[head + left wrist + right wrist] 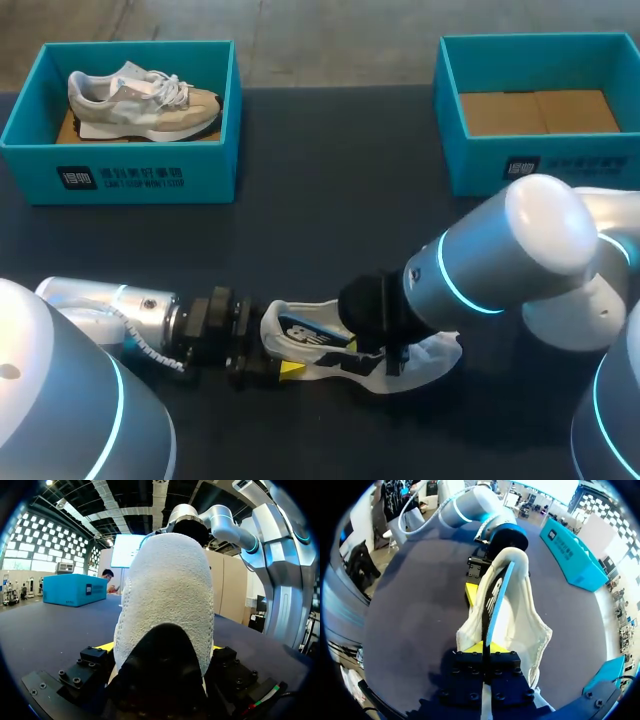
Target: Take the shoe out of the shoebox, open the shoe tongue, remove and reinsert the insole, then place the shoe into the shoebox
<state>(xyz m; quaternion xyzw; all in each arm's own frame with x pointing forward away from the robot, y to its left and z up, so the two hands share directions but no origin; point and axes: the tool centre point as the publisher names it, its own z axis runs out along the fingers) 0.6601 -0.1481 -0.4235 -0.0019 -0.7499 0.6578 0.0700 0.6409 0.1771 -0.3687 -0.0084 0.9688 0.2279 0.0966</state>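
Firstly, at far left, a teal shoebox [150, 175] holds a beige shoe [140, 100]. Nearer, on the table [330, 210], the left fingers [290, 368] clamp the white shoe [300, 335] at its heel from both sides. The right fingers [472, 649] pinch the blue insole [497, 605] standing edgewise in that shoe. At far right sits a second shoebox [540, 165].

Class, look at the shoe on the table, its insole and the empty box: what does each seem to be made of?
Shoe: white fabric, matt with a nubbly, terry-like weave at the heel, with a whitish lining inside.
Insole: thin sheet, blue along its edge, probably foam; it curves slightly.
Box: likely cardboard, with matt teal walls and a bare brown floor.
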